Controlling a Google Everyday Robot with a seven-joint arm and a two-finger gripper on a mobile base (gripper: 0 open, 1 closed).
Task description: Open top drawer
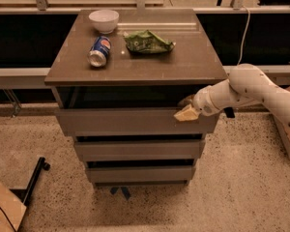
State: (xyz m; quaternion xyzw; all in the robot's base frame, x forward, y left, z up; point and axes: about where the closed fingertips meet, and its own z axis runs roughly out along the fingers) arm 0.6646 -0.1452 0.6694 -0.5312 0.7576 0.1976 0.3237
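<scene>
On the tabletop, a bowl is sitting back left, a can is lying just before it, and a bag is lying to their right. The top drawer is sitting under the tabletop. The gripper is hanging at the right end of this drawer's upper edge.
</scene>
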